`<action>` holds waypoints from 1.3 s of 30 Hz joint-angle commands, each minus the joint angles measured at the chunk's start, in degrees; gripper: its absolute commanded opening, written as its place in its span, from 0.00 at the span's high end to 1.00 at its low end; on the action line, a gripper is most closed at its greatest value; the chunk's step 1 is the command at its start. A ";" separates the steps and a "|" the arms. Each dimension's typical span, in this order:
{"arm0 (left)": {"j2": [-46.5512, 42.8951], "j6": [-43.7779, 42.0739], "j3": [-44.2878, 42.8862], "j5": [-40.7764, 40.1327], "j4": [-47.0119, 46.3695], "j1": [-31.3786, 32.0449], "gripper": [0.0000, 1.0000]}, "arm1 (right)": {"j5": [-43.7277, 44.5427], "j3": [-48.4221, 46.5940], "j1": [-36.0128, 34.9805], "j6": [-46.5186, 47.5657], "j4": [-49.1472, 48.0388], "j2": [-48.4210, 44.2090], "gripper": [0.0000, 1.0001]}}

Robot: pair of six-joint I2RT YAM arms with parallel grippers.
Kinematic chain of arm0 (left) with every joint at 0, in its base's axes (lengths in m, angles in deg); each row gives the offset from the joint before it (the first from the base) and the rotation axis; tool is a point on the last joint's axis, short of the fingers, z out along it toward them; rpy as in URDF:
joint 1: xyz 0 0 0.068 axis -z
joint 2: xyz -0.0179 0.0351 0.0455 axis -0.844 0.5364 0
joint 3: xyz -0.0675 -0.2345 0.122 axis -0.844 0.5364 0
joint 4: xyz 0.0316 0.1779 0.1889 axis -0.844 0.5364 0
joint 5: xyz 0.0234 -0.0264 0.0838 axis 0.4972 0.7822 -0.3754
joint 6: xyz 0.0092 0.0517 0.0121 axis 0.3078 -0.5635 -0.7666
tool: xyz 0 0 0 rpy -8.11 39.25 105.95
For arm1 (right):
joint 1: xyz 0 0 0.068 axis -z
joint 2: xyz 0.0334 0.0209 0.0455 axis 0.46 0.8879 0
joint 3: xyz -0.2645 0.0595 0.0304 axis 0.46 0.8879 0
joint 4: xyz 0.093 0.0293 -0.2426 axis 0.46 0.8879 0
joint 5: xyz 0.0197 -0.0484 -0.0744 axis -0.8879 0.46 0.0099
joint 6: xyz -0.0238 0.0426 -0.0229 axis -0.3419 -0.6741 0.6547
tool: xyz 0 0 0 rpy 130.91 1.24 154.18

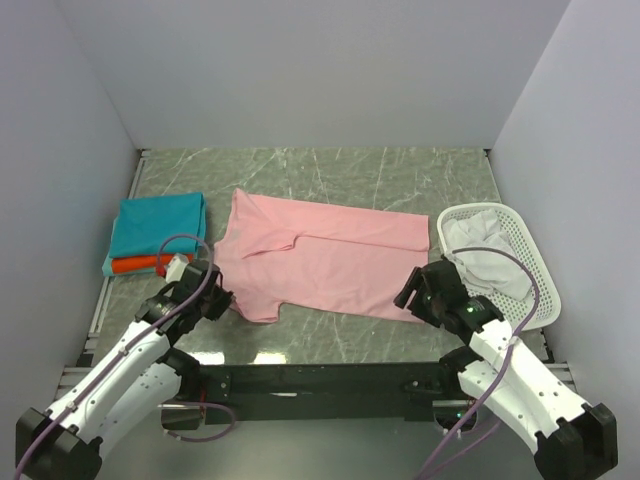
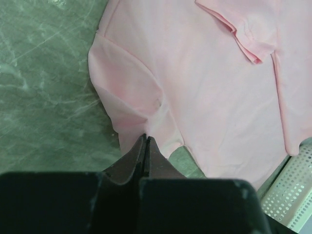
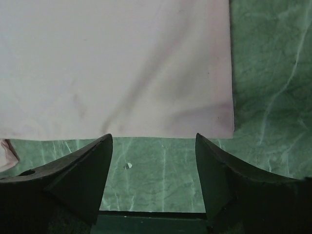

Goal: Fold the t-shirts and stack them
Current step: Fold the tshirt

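Note:
A light pink t-shirt (image 1: pixel 320 260) lies spread flat mid-table, one sleeve folded inward. My left gripper (image 1: pixel 222 300) is shut, its tips (image 2: pixel 146 138) at the hem of the near-left sleeve of the pink shirt (image 2: pixel 204 87); I cannot tell whether cloth is pinched. My right gripper (image 1: pixel 412 290) stands open just short of the straight near hem of the pink shirt (image 3: pixel 117 63), close to its right corner, with only table between its fingers (image 3: pixel 97 156). A folded teal t-shirt (image 1: pixel 158 225) lies on an orange-red one (image 1: pixel 135 265) at the left. White cloth (image 1: pixel 485 255) fills the basket.
The white perforated basket (image 1: pixel 535 275) stands at the right edge of the green marbled table (image 1: pixel 330 170), right beside my right arm; its corner (image 2: pixel 292 195) shows in the left wrist view. White walls close in the left, back and right sides.

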 commanded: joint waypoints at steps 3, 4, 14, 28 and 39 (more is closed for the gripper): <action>-0.83 -2.68 0.15 -1.42 -2.77 0.19 0.99 | 4.36 1.91 -0.23 -9.63 2.25 -1.27 0.23; -0.57 -2.95 0.15 -1.33 -3.03 0.19 0.99 | 4.28 3.05 -0.23 -10.68 2.08 -1.53 0.23; 0.14 -4.44 0.50 -0.81 -5.14 0.19 0.99 | 4.53 7.81 -0.14 -14.91 -1.79 -3.21 0.24; -0.57 -3.56 1.12 -2.04 -5.41 0.19 0.99 | 5.25 7.02 -0.23 -11.49 -4.78 2.69 0.64; 1.81 -4.09 -0.11 -1.68 -7.16 0.19 0.99 | 7.17 4.04 -0.14 -8.59 -2.50 2.78 1.00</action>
